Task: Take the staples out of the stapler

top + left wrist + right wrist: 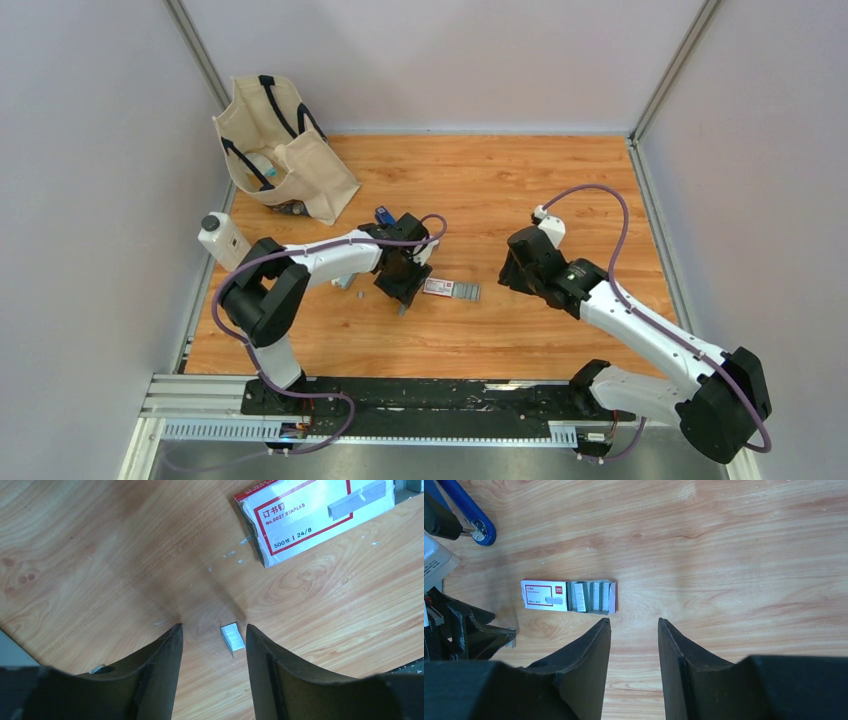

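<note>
A tiny grey block of staples [233,638] lies on the wood between the fingers of my left gripper [214,627], nearer the right finger and touching neither. The left gripper [403,283] is open and empty, low over the table. My right gripper [634,621] is open and empty, hovering right of the staple box; in the top view it [512,272] is at centre right. Two small grey pieces [350,290] lie left of the left gripper, too small to tell whether either is the stapler. A silvery bit [97,669] peeks from behind my left finger.
A red-and-white staple box [315,515] lies just beyond the left gripper, its drawer of staple strips [591,597] pulled out to the right. A dark blue bar [466,512] sticks up behind the left wrist. A canvas tote bag [280,150] stands at the back left, a white bottle-like object [222,240] at the left edge.
</note>
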You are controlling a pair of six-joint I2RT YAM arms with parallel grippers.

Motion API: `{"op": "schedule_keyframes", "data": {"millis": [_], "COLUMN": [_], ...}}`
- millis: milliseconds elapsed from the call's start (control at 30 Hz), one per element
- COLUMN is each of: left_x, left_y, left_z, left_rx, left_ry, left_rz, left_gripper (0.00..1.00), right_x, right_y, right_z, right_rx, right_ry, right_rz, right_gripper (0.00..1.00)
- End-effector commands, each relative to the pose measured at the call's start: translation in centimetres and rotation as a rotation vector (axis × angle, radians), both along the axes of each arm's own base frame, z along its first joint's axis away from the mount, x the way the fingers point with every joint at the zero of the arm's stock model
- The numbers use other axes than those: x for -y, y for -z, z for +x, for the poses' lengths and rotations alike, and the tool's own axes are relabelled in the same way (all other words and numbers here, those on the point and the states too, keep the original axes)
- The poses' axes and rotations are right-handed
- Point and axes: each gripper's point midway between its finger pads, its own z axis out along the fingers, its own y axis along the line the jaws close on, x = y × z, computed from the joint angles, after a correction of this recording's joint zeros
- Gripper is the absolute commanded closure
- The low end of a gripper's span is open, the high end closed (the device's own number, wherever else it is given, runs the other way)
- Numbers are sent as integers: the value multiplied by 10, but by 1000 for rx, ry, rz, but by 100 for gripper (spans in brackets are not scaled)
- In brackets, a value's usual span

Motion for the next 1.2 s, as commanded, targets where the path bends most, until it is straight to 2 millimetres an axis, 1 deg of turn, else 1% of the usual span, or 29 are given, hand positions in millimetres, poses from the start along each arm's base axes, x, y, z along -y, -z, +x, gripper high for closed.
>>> {"op": "schedule_keyframes", "data": {"millis": [0,167,233,267,333,467,600,800,900,933,1000,1033,1100,1167], "left_x": [3,4,5,6,5,3,1,-1,-4,-4,-3,-3,-2,-1], "left_y": [4,6,10,11,14,13,14,5,12,12,12,13,15,19], "left_z": [-4,-8,-11,-13,-16,-19,-21,-24,-26,-28,-29,-30,-31,-34], "left_rx": [4,11,-2,-9,-17,-12,-16,-8,-6,-15,-17,-15,-20,-31], "left_ry": [-10,-14,-15,-9,-7,-11,-15,-10,-30,-38,-49,-51,-63,-64], "left_rz": [12,9,17,20,25,25,32,38,52,49,45,50,46,45], "left_gripper": [44,45,50,55,58,58,55,52,51,53,62,64,64,61], "right_x": [-1,1,2,2,2,3,2,6,7,7,9,9,11,12], "right_y": [-11,-8,-7,-6,-6,-4,-3,-3,-5,-7,-7,-7,-8,-8], "right_z": [6,5,6,6,7,8,9,11,13,13,13,14,14,13], "right_rx": [48,41,40,37,39,40,38,38,43,46,46,48,44,40], "right_ry": [6,11,13,13,13,14,9,9,9,7,6,5,10,7], "right_rz": [34,32,29,28,29,30,28,22,19,23,17,16,13,8], "right_gripper": [57,58,58,58,58,58,58,58,58,58,59,59,59,59]}}
